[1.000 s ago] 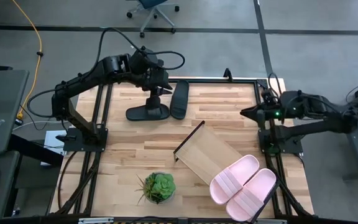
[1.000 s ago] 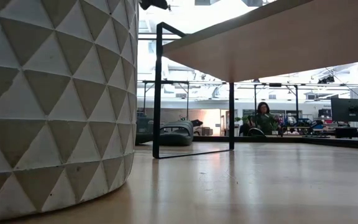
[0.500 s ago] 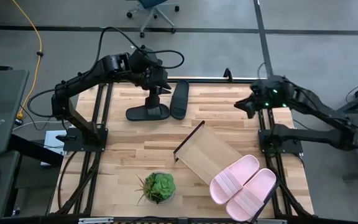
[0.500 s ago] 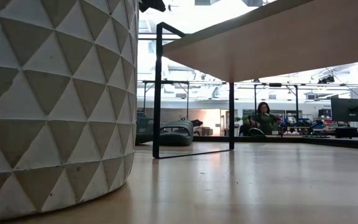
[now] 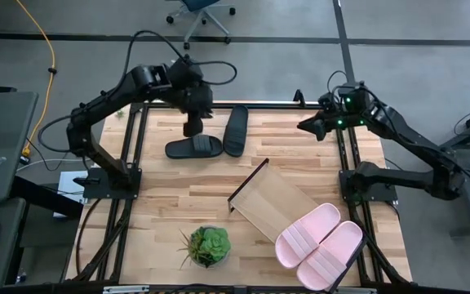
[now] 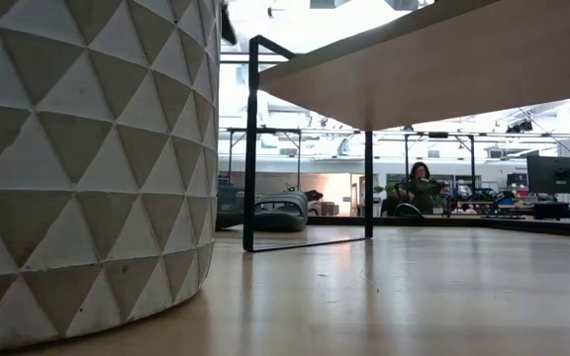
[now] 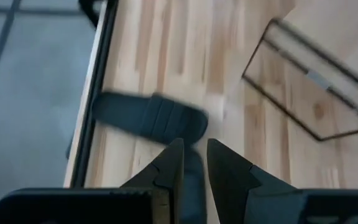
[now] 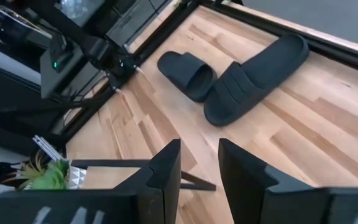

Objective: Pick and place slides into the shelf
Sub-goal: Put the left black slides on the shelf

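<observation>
Two black slides lie on the table near its far edge, one crosswise [image 5: 194,148] and one lengthwise [image 5: 236,129]. My left gripper [image 5: 192,129] hangs well above the crosswise one, fingers a little apart with nothing between them [image 7: 194,144]. My right gripper [image 5: 303,126] is open above the table's far right, pointing toward the black slides [image 8: 253,68]. The shelf [image 5: 269,198] stands slantwise mid-table on its black frame [image 6: 250,148]. Two pink slides [image 5: 307,233] [image 5: 334,253] lie side by side at its near right end.
A potted plant [image 5: 208,245] in a white faceted pot [image 6: 87,168] stands near the table's front edge, left of the shelf. Black rails [image 5: 141,147] run along the table's sides. A person [image 6: 419,186] sits far off in the room behind.
My right arm has swung from the table's right edge toward its far edge, carrying its gripper farther and a little left toward the black slides. My left gripper has shifted slightly toward the table's left edge. The slides and shelf have stayed put.
</observation>
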